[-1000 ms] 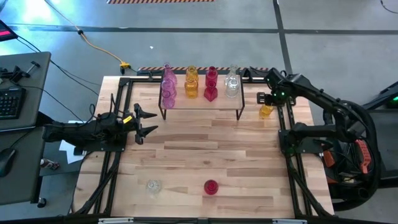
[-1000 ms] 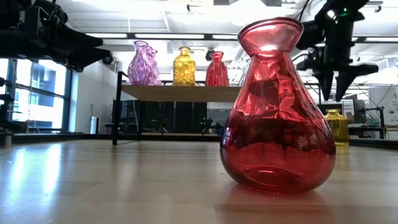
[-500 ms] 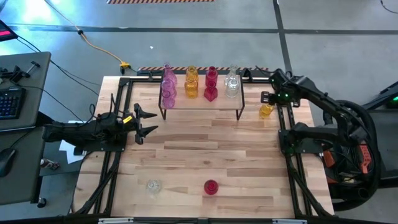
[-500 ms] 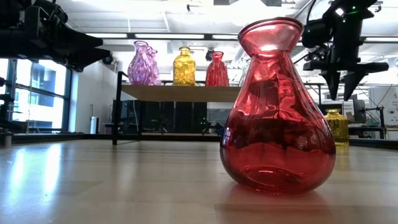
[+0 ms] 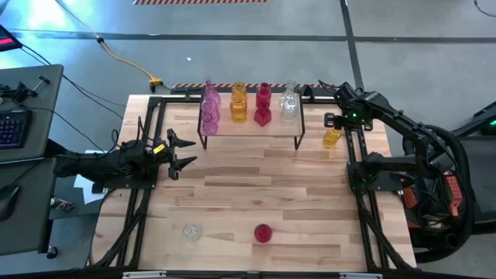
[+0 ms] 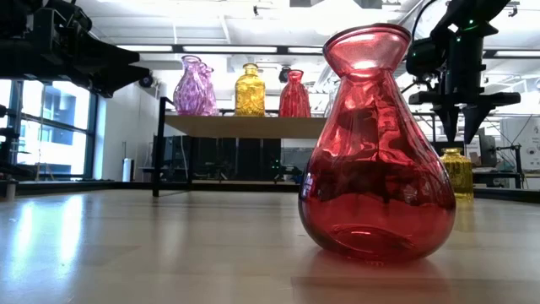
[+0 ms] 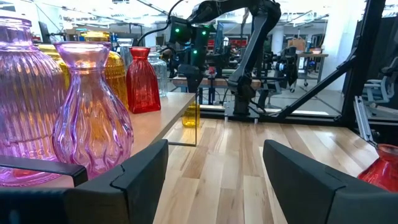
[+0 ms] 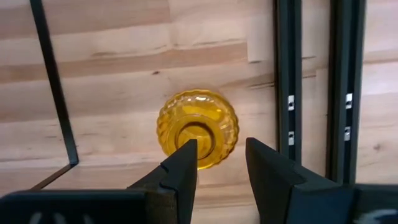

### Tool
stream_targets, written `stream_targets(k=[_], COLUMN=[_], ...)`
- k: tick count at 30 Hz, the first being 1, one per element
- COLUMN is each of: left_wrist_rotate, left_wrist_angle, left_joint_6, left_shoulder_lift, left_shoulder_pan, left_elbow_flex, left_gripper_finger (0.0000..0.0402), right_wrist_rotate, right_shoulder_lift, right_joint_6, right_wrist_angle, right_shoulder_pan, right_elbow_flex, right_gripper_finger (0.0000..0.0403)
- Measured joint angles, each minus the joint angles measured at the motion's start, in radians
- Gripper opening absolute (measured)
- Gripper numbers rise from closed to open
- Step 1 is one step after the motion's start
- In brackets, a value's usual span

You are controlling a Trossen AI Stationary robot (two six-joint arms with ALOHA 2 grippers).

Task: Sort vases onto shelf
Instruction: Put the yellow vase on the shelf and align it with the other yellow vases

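From the high view, the shelf (image 5: 249,129) stands at the far edge of the tabletop (image 5: 248,194) and carries pink, amber, red and clear vases in four colour columns, seemingly two of each though the rows overlap; off the shelf I count three: an amber vase (image 5: 332,137) just beside the shelf's right end, a red vase (image 5: 263,232) and a clear vase (image 5: 191,231) well in front of the shelf. The right end effector (image 5: 335,121) hangs above the amber vase; the left end effector (image 5: 183,152) waits left of the shelf, fingers spread wide and empty. In the low view, the red vase (image 6: 377,143) looks like thin, smooth glass: probably light, rigid, slippery and breakable, best taken at the narrow neck below the flared lip. In the left wrist view, two ribbed pink vases (image 7: 92,112) stand on the shelf. In the right wrist view, the partly open, empty fingers (image 8: 180,168) sit directly over the amber vase's mouth (image 8: 198,128), not touching it.
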Motion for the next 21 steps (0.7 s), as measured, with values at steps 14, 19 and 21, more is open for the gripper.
stream_targets(k=[14, 19, 21], left_wrist_rotate=[0.0, 0.0, 0.0], left_wrist_angle=[0.0, 0.0, 0.0], left_joint_6=[0.0, 0.0, 0.0], left_shoulder_lift=[0.0, 0.0, 0.0], left_shoulder_pan=[0.0, 0.0, 0.0], left_elbow_flex=[0.0, 0.0, 0.0], left_gripper_finger=[0.0255, 0.0255, 0.0255], right_wrist_rotate=[-0.053, -0.054, -0.054], right_shoulder_lift=[0.0, 0.0, 0.0], right_joint_6=[0.024, 0.023, 0.021], right_wrist_angle=[0.163, 0.175, 0.173], right_shoulder_pan=[0.0, -0.001, -0.003], right_elbow_flex=[-0.126, -0.132, -0.133], right_gripper_finger=[0.0119, 0.0119, 0.0118])
